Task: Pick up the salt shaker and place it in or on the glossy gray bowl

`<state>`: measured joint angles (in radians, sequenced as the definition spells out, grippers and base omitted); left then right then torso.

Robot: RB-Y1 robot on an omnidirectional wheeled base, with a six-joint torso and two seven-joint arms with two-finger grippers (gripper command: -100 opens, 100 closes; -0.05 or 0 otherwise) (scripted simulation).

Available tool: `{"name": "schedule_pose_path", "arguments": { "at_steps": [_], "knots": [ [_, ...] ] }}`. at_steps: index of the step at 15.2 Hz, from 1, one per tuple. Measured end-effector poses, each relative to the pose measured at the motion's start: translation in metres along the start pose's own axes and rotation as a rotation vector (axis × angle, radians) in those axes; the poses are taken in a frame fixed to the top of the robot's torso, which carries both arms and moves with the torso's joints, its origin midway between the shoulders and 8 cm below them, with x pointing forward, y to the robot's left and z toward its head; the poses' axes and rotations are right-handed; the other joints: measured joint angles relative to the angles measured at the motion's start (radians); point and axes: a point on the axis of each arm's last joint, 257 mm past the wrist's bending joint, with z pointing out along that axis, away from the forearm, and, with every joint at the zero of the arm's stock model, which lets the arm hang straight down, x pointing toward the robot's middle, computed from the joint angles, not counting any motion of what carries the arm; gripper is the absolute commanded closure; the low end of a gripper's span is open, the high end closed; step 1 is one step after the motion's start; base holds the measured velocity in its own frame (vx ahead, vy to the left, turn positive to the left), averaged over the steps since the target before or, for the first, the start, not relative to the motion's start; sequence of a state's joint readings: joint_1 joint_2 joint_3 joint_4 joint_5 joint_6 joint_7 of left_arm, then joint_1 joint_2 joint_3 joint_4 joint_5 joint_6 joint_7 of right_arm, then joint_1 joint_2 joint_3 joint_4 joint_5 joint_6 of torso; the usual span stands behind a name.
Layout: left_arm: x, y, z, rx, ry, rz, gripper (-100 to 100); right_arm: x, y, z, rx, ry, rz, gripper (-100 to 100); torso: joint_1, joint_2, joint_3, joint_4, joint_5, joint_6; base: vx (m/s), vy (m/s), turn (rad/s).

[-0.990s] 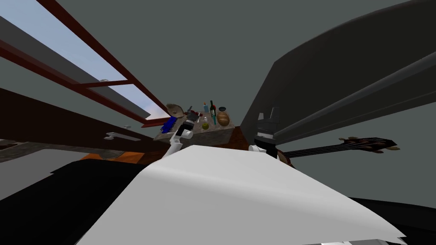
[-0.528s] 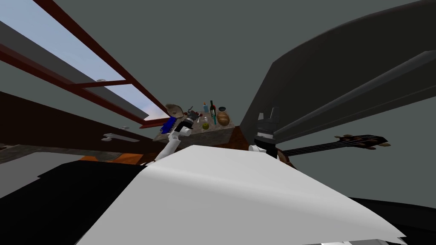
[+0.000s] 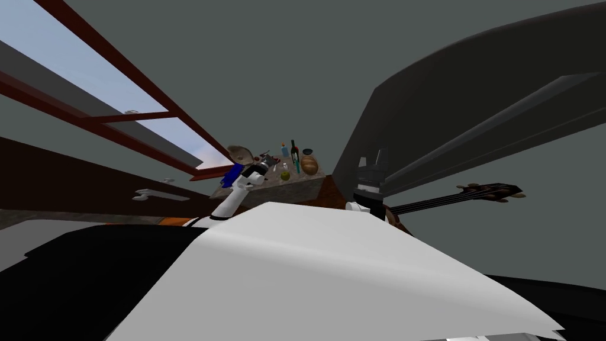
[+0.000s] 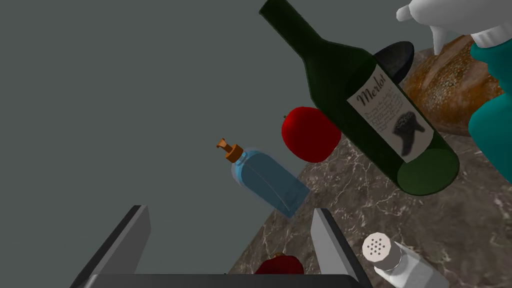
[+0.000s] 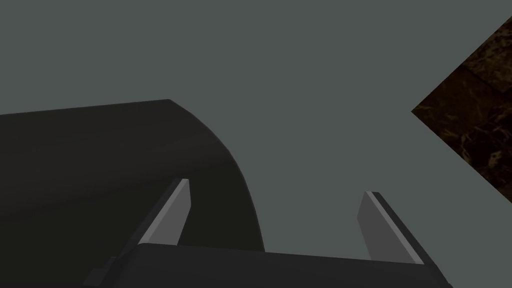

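Jaws wide both arms (empty); salt shaker (image 4: pixel 400 262) beside left gripper's right finger (image 4: pixel 327 245), near countertop (image 4: pixel 450 225) edge

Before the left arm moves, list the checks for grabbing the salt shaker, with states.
1. Left gripper open: ok.
2. White-capped salt shaker between its fingers: not ok, it stands outside one finger.
3. Gap free: not ok, a red round thing shows there.
4. Dark glossy bowl empty: cannot tell, dark green wine bottle hides part.
5. Right gripper open, empty: ok.
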<state>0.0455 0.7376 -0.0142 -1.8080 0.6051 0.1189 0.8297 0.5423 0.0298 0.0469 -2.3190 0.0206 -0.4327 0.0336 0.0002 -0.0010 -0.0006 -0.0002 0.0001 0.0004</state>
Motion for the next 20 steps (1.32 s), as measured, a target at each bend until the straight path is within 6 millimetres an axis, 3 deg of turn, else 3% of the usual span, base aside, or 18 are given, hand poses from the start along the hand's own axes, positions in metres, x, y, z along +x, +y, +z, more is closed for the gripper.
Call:
{"name": "schedule_pose_path", "arguments": {
  "at_steps": [10,20],
  "knots": [
    [-0.049,0.021,0.011,-0.150,-0.164,-0.147,-100,0.000,0.000,0.000,0.000,0.000,0.000,0,-0.001,-0.001,0.000,0.000,0.000,0.000,0.012,-0.011,-0.042],
    [-0.106,0.048,-0.001,-0.295,-0.380,-0.282,-100,0.000,0.000,0.000,0.000,0.000,0.000,0,-0.002,-0.001,-0.001,0.000,0.000,0.000,0.024,-0.026,-0.047]
  ]
}}
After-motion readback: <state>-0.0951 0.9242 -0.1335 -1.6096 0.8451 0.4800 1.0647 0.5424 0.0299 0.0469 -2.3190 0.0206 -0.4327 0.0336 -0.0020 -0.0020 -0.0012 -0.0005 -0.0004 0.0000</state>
